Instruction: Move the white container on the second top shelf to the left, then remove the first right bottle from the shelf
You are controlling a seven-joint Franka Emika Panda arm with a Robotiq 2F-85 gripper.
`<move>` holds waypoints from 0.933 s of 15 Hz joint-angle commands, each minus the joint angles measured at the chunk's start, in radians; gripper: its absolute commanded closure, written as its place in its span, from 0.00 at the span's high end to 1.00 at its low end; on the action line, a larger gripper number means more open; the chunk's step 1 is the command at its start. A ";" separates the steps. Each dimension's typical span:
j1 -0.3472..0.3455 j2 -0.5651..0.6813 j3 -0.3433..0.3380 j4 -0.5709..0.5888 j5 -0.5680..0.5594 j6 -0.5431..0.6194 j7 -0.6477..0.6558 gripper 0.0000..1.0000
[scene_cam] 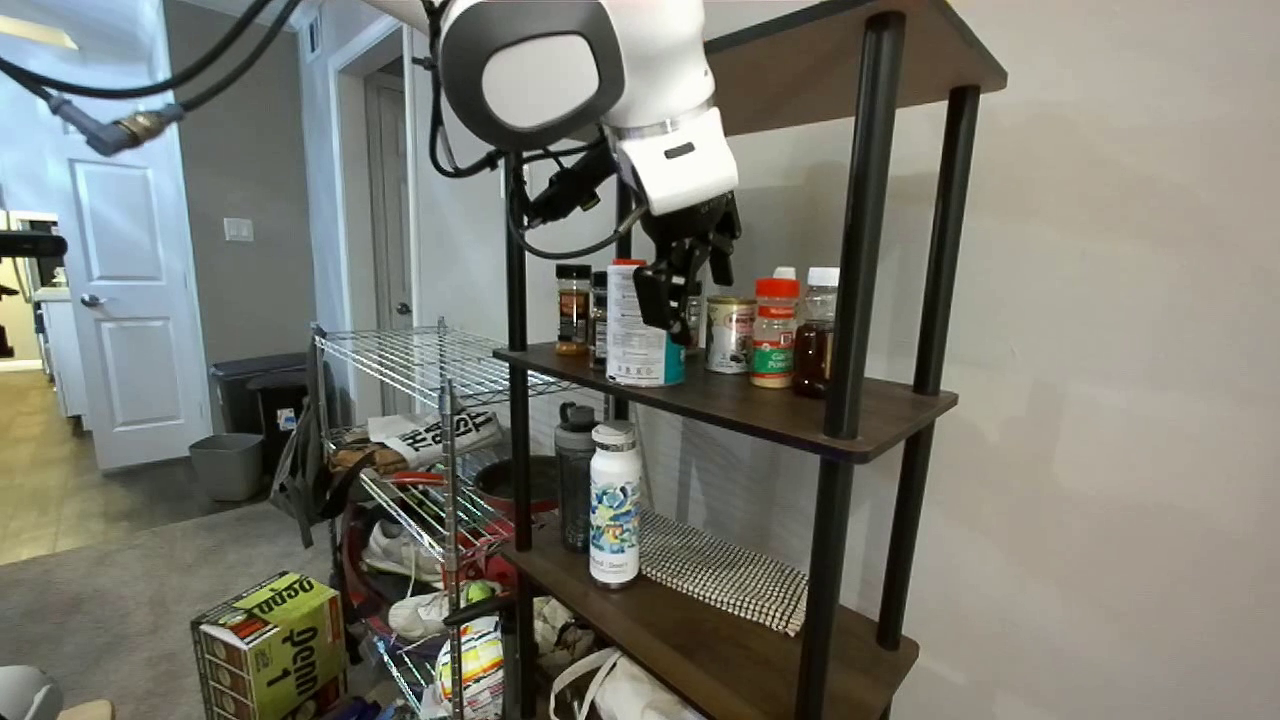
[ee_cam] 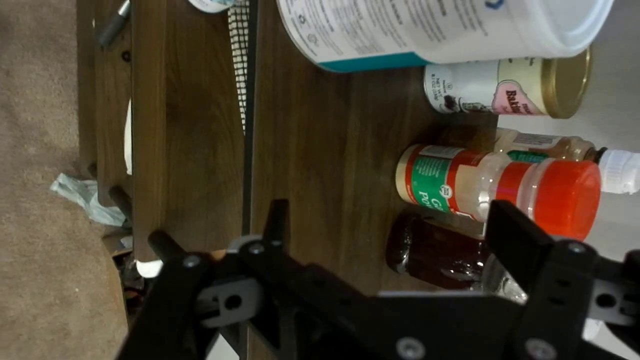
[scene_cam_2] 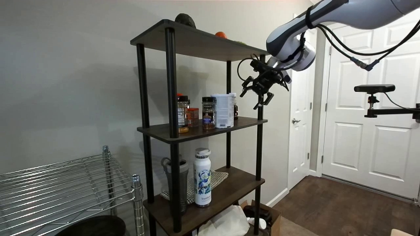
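Note:
On the middle board of the shelf (scene_cam: 890, 410) the white container (scene_cam: 640, 330) stands upright near the front edge; it also shows in the wrist view as a white tub (ee_cam: 420, 25) with teal at its base. The bottle (scene_cam: 813, 350), dark brown with a white cap, stands at the right end beside a post. In the wrist view the bottle (ee_cam: 435, 255) lies beyond the fingers, one of which covers its upper part. My gripper (ee_cam: 387, 215) is open, nothing held. In an exterior view the gripper (scene_cam_2: 250, 101) hangs above board level at the shelf's front, apart from the container.
A red-capped jar (scene_cam: 773, 335) with a green label stands beside the bottle, and a gold-lidded tin (scene_cam: 730, 335) beyond it. Dark-lidded spice jars (scene_cam_2: 208, 113) flank the container. A black front post (scene_cam: 860, 230) and the top board (scene_cam_2: 210, 42) bound the opening.

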 commanded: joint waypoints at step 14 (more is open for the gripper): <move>-0.047 -0.010 -0.028 -0.040 0.460 -0.152 0.032 1.00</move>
